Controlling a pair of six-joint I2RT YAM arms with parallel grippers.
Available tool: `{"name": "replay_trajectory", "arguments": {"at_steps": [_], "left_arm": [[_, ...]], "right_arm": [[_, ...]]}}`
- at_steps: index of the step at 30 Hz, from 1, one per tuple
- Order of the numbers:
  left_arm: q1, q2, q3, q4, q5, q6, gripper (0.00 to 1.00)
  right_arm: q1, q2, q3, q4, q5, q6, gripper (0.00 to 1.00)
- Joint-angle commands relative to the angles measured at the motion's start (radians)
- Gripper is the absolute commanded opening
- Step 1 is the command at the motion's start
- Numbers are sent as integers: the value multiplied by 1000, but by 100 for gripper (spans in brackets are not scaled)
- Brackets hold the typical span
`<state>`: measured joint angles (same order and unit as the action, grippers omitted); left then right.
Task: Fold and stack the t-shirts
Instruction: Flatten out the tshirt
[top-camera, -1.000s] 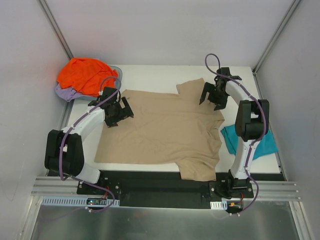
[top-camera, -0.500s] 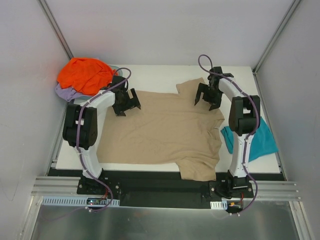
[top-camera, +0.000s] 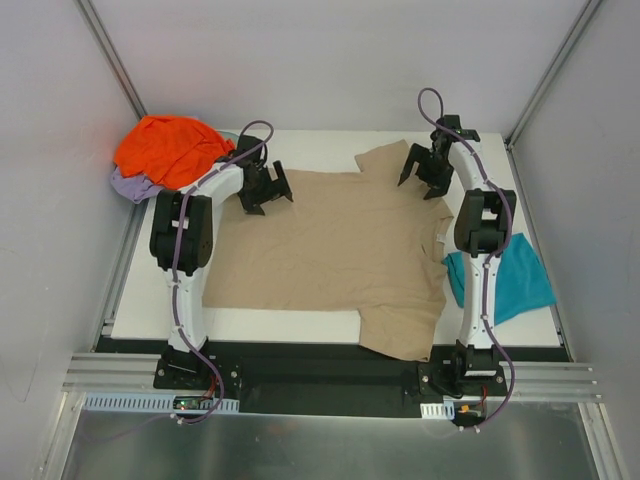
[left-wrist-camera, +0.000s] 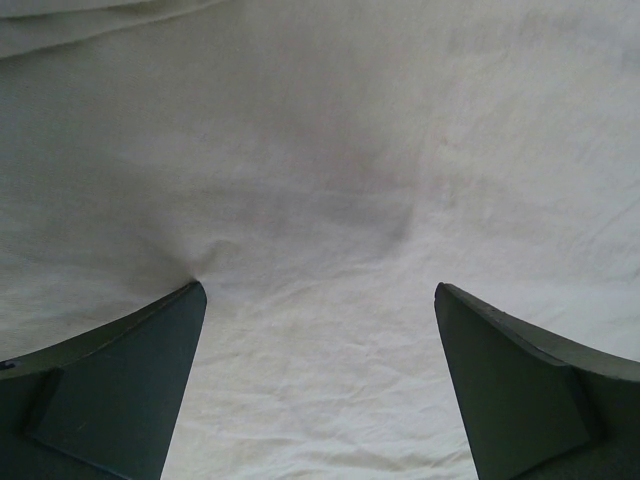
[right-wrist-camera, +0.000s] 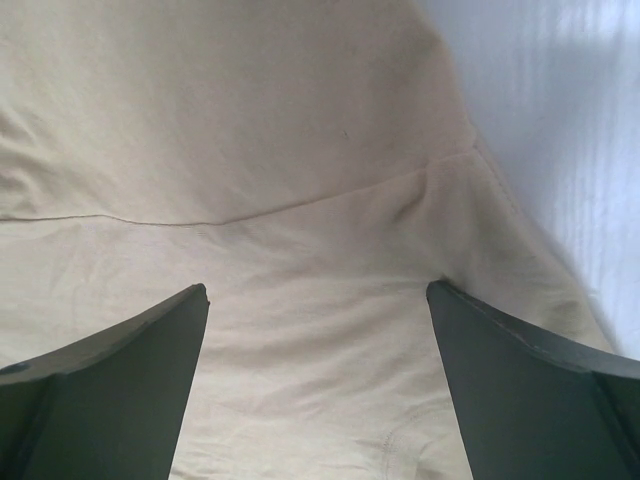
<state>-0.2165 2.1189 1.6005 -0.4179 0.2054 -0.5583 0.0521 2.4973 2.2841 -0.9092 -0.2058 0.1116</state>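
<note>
The tan t-shirt (top-camera: 330, 250) lies spread flat across the white table; one sleeve hangs over the near edge. My left gripper (top-camera: 266, 190) is open and presses down on the shirt's far left corner; the cloth (left-wrist-camera: 320, 200) fills the left wrist view. My right gripper (top-camera: 422, 172) is open over the far sleeve and shoulder seam (right-wrist-camera: 300, 200). The teal t-shirt (top-camera: 500, 280) lies folded at the right edge. The orange t-shirt (top-camera: 170, 148) sits heaped on the lavender one (top-camera: 135, 186) at the far left.
The teal-grey basin (top-camera: 234, 141) holds the orange and lavender pile at the table's far left corner. White walls close in on both sides. Bare table (top-camera: 320, 148) shows behind the tan shirt, and also in the right wrist view (right-wrist-camera: 560, 120).
Both arms have reached farther away from the bases. The tan shirt has slid with them toward the back of the table and lies flatter.
</note>
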Motion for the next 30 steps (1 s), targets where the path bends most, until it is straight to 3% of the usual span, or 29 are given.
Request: {"name": "replay_trajectory", "arguments": {"at_steps": [1, 6, 10, 18, 25, 30], "left_arm": [[-7, 6, 73, -48, 22, 23, 99], [-12, -85, 81, -53, -61, 26, 100], [-15, -31, 150, -56, -89, 46, 99], [-41, 53, 282, -47, -149, 84, 99], [-50, 213, 461, -47, -104, 146, 99], [-58, 268, 498, -47, -172, 192, 99]], "right_arm": [[-35, 26, 43, 56, 14, 3, 97], [-51, -50, -15, 157, -170, -105, 97], [-37, -110, -60, 182, -342, -211, 97], [-6, -374, -325, 263, -422, -228, 97], [100, -630, -775, 366, -343, -144, 97], [155, -676, -992, 464, -366, -41, 97]]}}
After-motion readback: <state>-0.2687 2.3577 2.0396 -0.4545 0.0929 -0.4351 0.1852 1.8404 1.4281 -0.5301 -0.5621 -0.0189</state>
